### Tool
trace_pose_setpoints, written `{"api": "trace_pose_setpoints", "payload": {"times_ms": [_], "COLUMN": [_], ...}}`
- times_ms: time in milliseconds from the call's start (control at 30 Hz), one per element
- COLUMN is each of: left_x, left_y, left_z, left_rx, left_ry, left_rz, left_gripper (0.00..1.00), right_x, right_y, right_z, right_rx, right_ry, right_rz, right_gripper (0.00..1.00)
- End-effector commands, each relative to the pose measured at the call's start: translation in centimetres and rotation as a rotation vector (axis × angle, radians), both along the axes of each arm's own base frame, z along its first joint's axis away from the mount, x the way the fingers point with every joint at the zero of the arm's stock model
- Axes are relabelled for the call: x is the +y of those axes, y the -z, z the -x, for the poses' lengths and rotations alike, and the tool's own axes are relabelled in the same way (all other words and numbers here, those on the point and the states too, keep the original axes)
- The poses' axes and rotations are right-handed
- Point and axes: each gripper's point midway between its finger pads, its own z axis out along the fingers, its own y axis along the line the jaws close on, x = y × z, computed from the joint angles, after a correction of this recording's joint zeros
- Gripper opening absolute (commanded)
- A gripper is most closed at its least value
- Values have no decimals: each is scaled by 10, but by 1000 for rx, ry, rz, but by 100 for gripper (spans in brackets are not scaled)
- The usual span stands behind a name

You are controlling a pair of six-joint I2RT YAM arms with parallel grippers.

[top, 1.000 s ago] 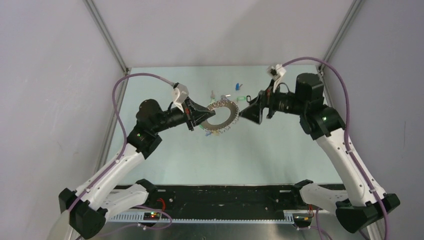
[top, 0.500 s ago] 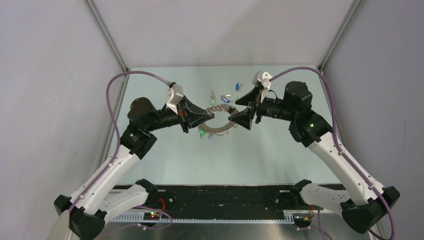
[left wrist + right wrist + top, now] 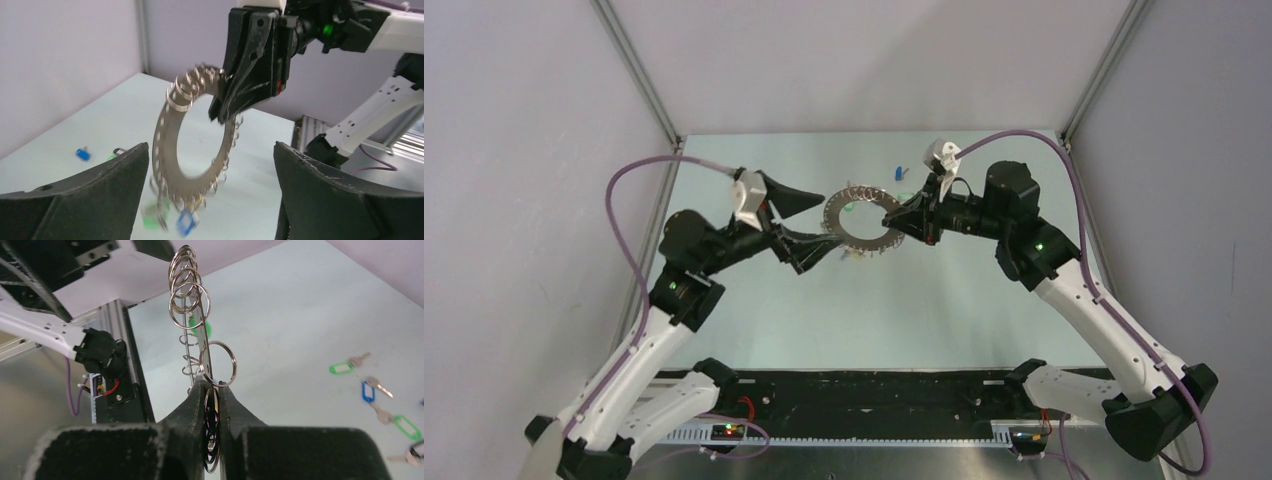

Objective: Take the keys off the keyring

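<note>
The right claw is pinched shut on the rim of the keyring and holds it up off the surface, standing on edge. From that claw the ring stretches straight away toward the other arm, so the right wrist view sees it edge-on.

The left claw is spread wide and holds nothing. The ring hangs just ahead of it, framed between its two fingers but touching neither, with its flat face turned partly toward them.

The hanging keys, one with a green tag and one with a blue, dangle blurred from the lowest part of the rim. They sit below the hole, closer to the finger on the left side of that claw's own view.

With the right claw busy carrying, the left is the free one and the nearer to those tags. I'd judge it has to drop and reach in low to get them. Loose keys lie on the surface beyond the ring, toward the far edge.
</note>
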Motion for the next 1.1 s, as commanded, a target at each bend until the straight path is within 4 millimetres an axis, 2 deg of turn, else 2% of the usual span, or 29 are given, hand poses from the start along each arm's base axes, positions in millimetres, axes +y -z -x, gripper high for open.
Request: {"api": "trace_pose_setpoints", "payload": {"times_ms": [0, 100, 200, 300, 633, 867, 1067], "left_x": [29, 28, 26, 24, 13, -2, -9], "left_y": [3, 30, 44, 55, 72, 72, 72], "left_z": [-4, 2, 4, -2, -6, -3, 8], "left_rx": [-116, -167, -207, -217, -241, -197, -192], "left_ry": [-150, -118, -92, -95, -19, 83, 171], "left_rz": [12, -52, -94, -129, -190, -189, -187], "left_gripper": [98, 93, 87, 84, 81, 79, 79], "right_x": [-22, -32, -37, -39, -37, -34, -29], "right_y": [-29, -36, -39, -42, -49, -51, -51], "right_z": [-6, -4, 4, 14, 50, 58, 57], "right_rx": [-50, -35, -10, -2, 18, 35, 48], "right_ry": [106, 107, 71, 14, -187, -252, -279], "right_rz": [-33, -46, -47, -51, -73, -86, -92], "right_gripper": [0, 0, 0, 0, 0, 0, 0]}}
